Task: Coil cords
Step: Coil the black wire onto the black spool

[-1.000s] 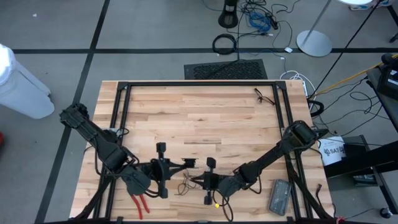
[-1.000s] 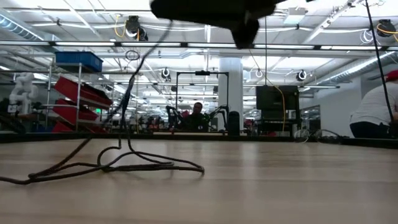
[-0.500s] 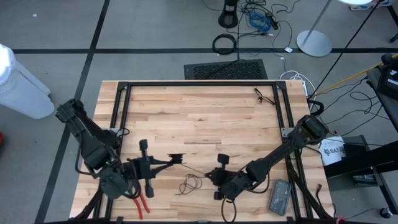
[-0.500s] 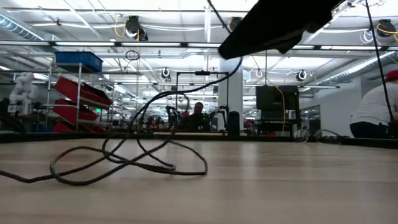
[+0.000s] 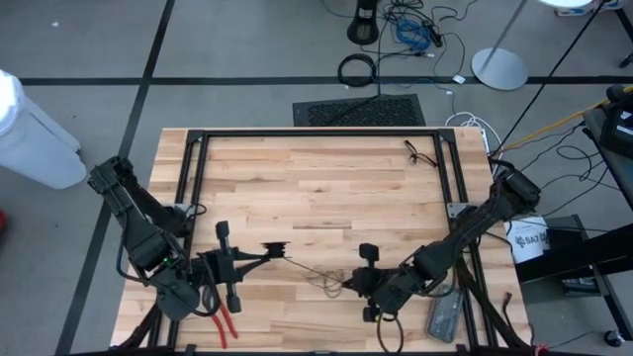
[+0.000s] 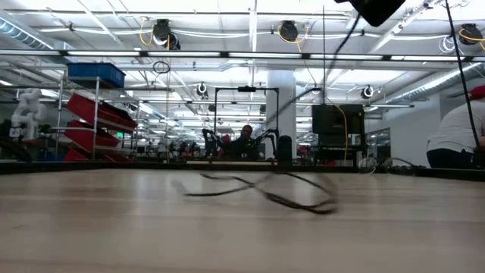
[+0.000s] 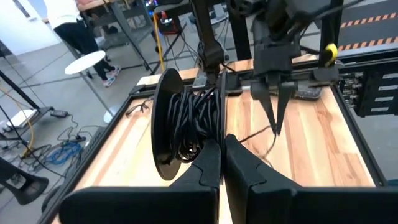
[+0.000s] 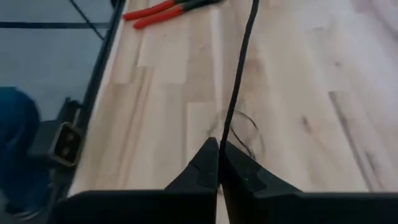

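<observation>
The cord is thin and black, partly wound on a small round puck (image 5: 276,247) that shows large in the left wrist view (image 7: 186,124). My left gripper (image 5: 265,252), left of the table's middle, is shut on the puck. From the puck a strand (image 5: 312,267) runs to my right gripper (image 5: 346,285), which is shut on it near the front edge. A small slack tangle of loops lies on the table beside the right fingers, blurred in the low view (image 6: 265,189). My left gripper pinches the puck at the rim of one disc (image 7: 220,134), seen edge-on between the two fingertips. The fingers come nearly level from the table's left. The puck is lifted clear, standing on edge. My right gripper pinches a single strand of the cord (image 8: 225,138) between its fingertips, slanting down from the table's right. The strand runs almost straight from the fingers toward the puck, off the table. The loops lie slack on the wood below.
Red-handled pliers (image 5: 226,321) lie at the front left, under my left arm. A grey box (image 5: 443,311) sits at the front right. A small dark wire thing (image 5: 415,151) lies at the far right. Black frame rails (image 5: 316,133) border the wood.
My right gripper has gone toward the table's right edge and risen, still shut on the cord. The loose loops have slid right along the table in a small tangle, and the strand to the puck has drawn straighter. My left gripper has carried the puck leftward.
</observation>
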You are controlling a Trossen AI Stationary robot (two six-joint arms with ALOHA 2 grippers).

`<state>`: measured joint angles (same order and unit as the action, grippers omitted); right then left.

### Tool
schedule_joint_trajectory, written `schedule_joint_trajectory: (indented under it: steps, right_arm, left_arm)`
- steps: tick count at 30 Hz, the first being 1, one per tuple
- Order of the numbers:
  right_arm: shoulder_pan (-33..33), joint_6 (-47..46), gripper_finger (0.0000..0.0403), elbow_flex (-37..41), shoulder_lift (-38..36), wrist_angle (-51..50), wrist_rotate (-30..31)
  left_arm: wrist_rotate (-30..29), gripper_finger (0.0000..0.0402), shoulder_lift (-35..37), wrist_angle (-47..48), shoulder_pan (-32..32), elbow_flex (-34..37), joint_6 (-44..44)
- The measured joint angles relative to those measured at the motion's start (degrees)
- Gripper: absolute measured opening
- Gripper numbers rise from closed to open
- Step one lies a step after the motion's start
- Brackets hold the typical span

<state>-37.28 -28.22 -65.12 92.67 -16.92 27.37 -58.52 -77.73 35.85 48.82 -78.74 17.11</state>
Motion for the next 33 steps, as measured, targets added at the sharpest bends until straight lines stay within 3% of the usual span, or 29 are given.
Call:
schedule_joint_trajectory:
  steps: [12, 25, 33]
  right_arm:
    - [-0.67, -0.31, 0.0051, 0.15, -1.78, -2.63, -4.36]
    - [0.44, 3.82, 0.0087, 0.13, -1.80, -3.47, 1.40]
    - [2.82, -0.51, 0.0087, 0.88, -1.80, -6.69, 2.59]
  left_arm:
    - [-0.61, 0.0008, 0.09, 1.06, 0.06, -0.02, 2.14]
    - [-0.17, 0.0008, 0.04, 0.73, 0.06, -0.02, 2.29]
    - [-0.07, 0.0008, 0.02, 0.75, 0.37, -0.02, 3.51]
